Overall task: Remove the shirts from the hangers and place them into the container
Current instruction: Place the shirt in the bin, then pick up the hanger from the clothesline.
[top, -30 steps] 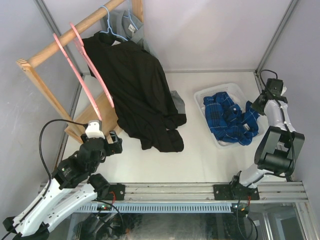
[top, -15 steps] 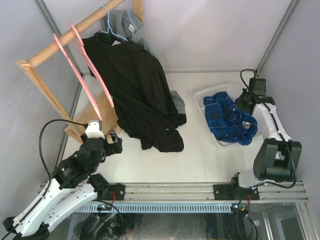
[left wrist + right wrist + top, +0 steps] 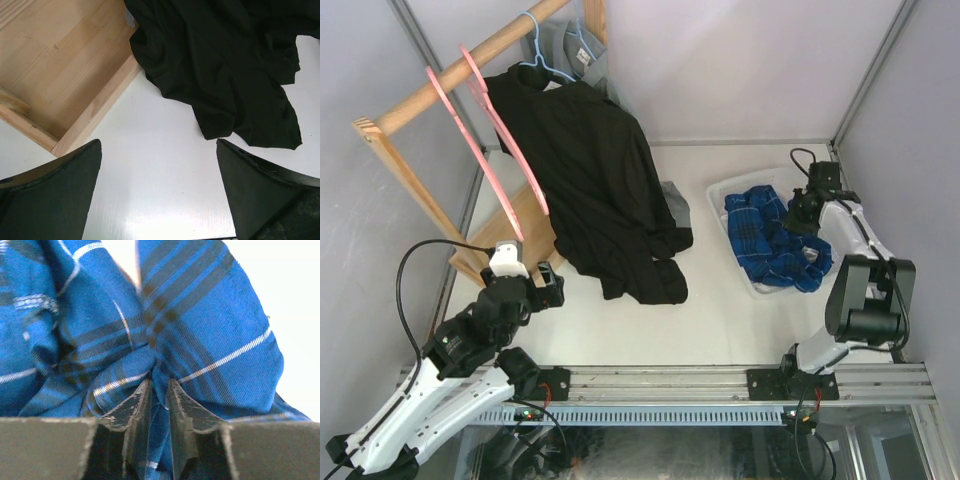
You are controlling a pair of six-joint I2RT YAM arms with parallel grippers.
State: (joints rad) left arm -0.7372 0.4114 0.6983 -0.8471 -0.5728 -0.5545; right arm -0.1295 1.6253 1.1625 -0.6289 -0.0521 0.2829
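Right wrist: plaid shirt in pincer

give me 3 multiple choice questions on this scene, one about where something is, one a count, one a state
1. Where is the blue plaid shirt?
A spread flat on a chair
B in the white basket
C on a shelf

2. How many pink hangers are on the wooden rack?
A two
B one
C four

3. How do the left arm's jaws stand?
A shut on a black sleeve
B shut on nothing
C open, holding nothing

Answers:
1 B, the plaid cloth fills the basket in the top view.
2 A, two pink frames hang side by side on the rack.
3 C, the left wrist view shows its fingers wide apart over bare table.
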